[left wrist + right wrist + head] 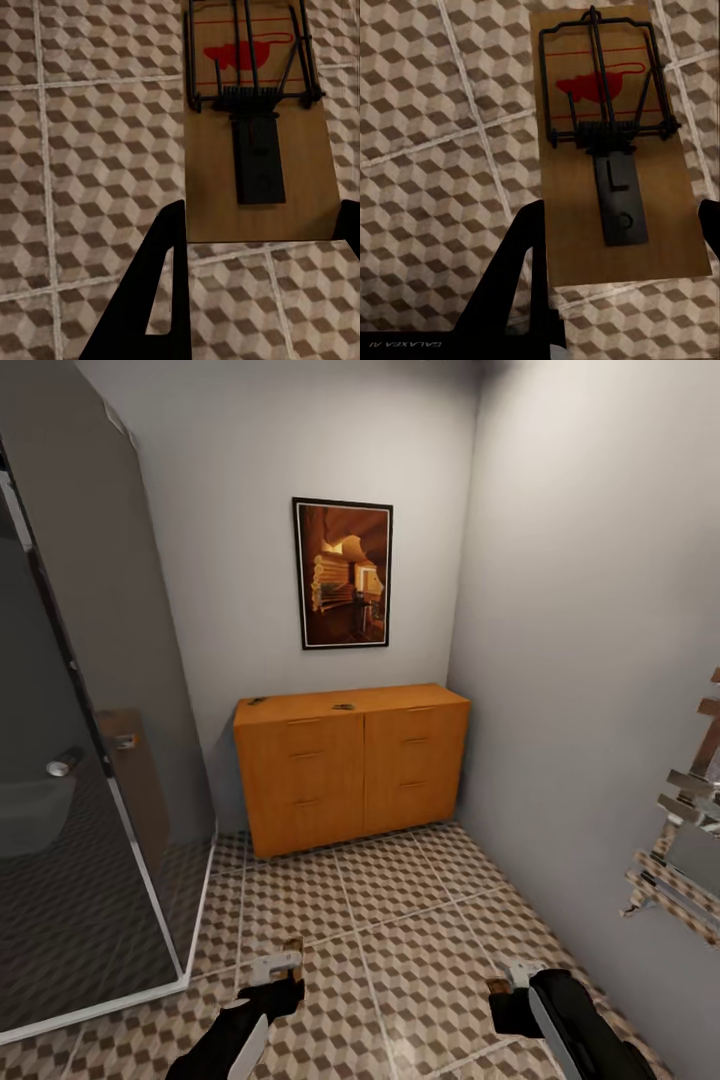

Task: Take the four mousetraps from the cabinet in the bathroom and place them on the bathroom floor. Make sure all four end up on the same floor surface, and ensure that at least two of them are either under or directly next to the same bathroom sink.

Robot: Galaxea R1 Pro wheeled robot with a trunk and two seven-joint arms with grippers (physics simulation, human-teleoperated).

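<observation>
- The left gripper (278,972) sits low in the lower left of the head view, closed on a mousetrap (255,127); in the left wrist view the board runs from between the dark fingers (154,292) up to the top edge, its wire bar and red print facing the camera.
- The right gripper (505,992) is at the lower right of the head view and likewise grips a second mousetrap (611,150), whose board lies between the fingers in the right wrist view, spring and catch plate in plain sight.
- Under both traps is the bathroom floor (400,900), the cube-pattern tiles and pale grout lines filling the ground behind each board.
- Farther out, the cabinet (350,765) stands against the back wall in the middle of the head view; two small dark-and-tan things on its top, one at the upper left corner (257,701) and one near the middle (343,706), look like the remaining traps, though they are too small to be sure.
- No sink is visible from here. The sound course, I judge, is to carry both boards level to the sink, lower each flat until it touches tile, then release, keeping the pair close together beside the vanity.
</observation>
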